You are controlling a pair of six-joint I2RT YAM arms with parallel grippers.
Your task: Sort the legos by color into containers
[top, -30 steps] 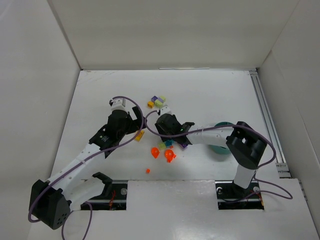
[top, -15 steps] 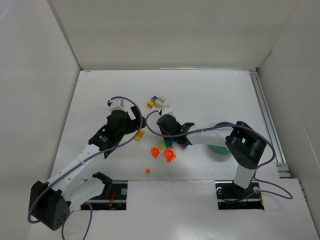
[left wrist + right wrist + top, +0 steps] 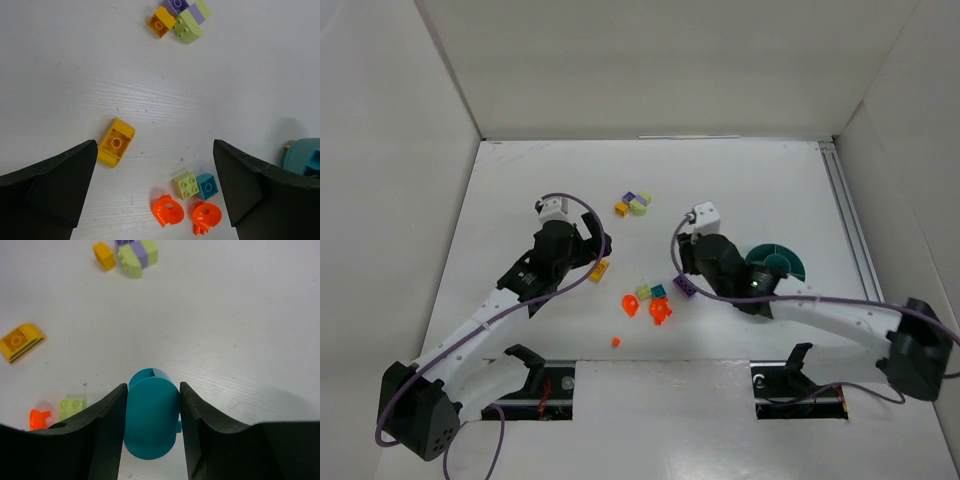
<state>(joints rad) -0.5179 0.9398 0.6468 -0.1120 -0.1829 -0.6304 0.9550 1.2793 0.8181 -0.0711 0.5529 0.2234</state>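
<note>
R fingers [image 3: 107, 435] pinched a teal rounded lego [image 3: 150, 432] near the bowl [image 3: 788, 263], prob. for drop-off there, while L fingers [image 3: 50, 185] hung spread wide over a yellow brick [image 3: 116, 143] farther out, ready to grab.

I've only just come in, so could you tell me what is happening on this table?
Two robot arms are sorting lego by colour. The right claw is closed on a rounded teal piece, with the teal bowl beside that arm. The left claw hangs wide open above a yellow brick. Two orange pieces, a pale green brick and others lie loose on the table.
</note>
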